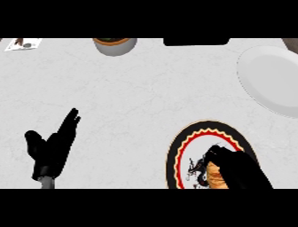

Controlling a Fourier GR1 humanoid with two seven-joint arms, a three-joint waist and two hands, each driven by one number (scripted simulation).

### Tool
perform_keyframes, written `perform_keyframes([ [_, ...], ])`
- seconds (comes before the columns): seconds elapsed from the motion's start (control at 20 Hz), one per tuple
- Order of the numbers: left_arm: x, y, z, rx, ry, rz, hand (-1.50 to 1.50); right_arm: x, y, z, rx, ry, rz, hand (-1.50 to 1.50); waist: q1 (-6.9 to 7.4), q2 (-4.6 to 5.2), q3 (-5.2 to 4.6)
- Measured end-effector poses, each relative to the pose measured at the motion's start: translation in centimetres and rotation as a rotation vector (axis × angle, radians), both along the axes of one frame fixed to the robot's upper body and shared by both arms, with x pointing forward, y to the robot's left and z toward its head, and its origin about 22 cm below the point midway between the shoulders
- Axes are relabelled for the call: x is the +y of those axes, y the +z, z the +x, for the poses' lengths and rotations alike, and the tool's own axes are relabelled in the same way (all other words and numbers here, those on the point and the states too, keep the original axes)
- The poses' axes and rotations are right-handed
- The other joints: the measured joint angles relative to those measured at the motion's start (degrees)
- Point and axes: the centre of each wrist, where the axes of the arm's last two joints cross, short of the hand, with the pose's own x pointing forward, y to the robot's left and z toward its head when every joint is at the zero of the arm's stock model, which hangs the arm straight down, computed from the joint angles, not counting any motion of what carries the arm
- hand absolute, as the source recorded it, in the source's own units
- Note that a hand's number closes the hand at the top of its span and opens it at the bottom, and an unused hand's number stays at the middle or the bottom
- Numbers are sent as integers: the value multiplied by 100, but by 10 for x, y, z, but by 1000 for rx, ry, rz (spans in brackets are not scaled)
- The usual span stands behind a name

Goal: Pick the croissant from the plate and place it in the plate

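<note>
A round plate with a black rim, red and yellow rings (204, 131) lies at the lower right of the counter. On it the tan croissant (216, 178) shows only partly, under my right hand (238, 168), whose fingers curl down over it. A plain white plate (279, 80) lies at the far right. My left hand (52, 148) rests open at the lower left, fingers straight and pointing up.
A grey pot with something brown in it (114, 45) stands at the back edge. A dark object (196, 41) sits at the back right of it, and a small card (23, 44) lies at the back left corner.
</note>
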Motion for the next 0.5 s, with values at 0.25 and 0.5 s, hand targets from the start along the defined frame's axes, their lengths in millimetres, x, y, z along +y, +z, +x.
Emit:
perform_keyframes([
  [0.25,-2,3,-1,11,15,-3,0,-8,28,-17,-211,61,260,150,-72,5,21],
  [0.5,-3,4,2,18,10,-4,0,-29,54,-28,-377,-10,441,150,-58,26,17],
])
